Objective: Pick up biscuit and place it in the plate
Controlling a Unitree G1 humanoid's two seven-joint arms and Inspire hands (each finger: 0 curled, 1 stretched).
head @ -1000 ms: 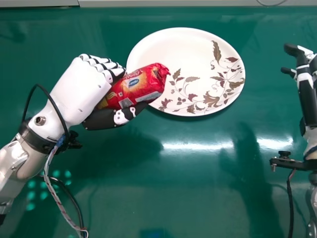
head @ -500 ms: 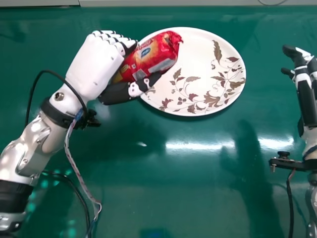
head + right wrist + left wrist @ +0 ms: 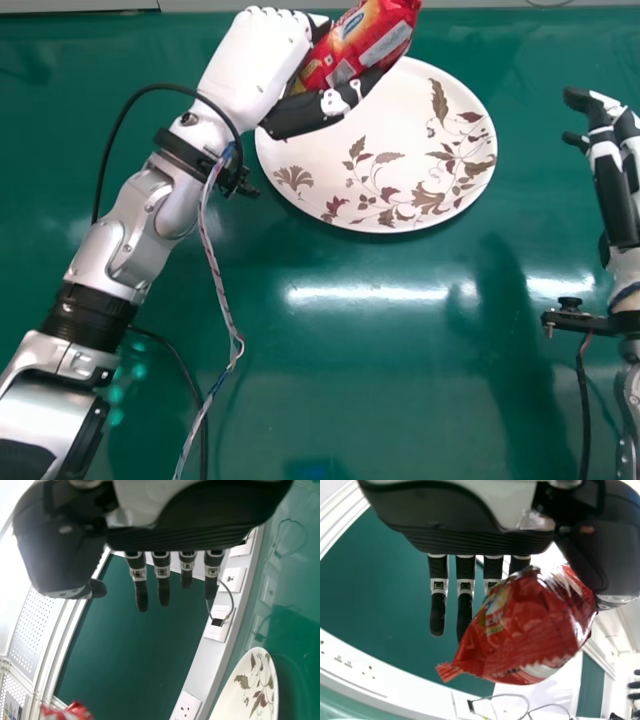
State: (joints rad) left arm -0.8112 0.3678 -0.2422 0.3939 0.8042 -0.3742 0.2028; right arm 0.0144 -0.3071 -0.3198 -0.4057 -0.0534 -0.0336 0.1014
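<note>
– Left hand (image 3: 252, 62)?
– Partly closed; biscuit (image 3: 362, 42) is pinched between thumb and fingers.
– Where's it held?
– Off the desk (image 3: 400, 390), at the plate's (image 3: 408, 115) far-left rim. Right hand (image 3: 610, 165) is held open, right.

Biscuit packet (image 3: 362, 42): 1 soft pack in glossy red wrap with orange-yellow artwork, a blue label and a pale panel; the film is creased, and 1 end pinches to a jagged crimp. From where I stand, it is held tilted between thumb and fingers of the left hand (image 3: 255, 62), over the plate's far part, slanting away and to the right. Plate (image 3: 325, 165): 1 broad, glossy white dish, patterned with brown leaves and flowers, lying flat, face up, on the green table (image 3: 400, 385).
</note>
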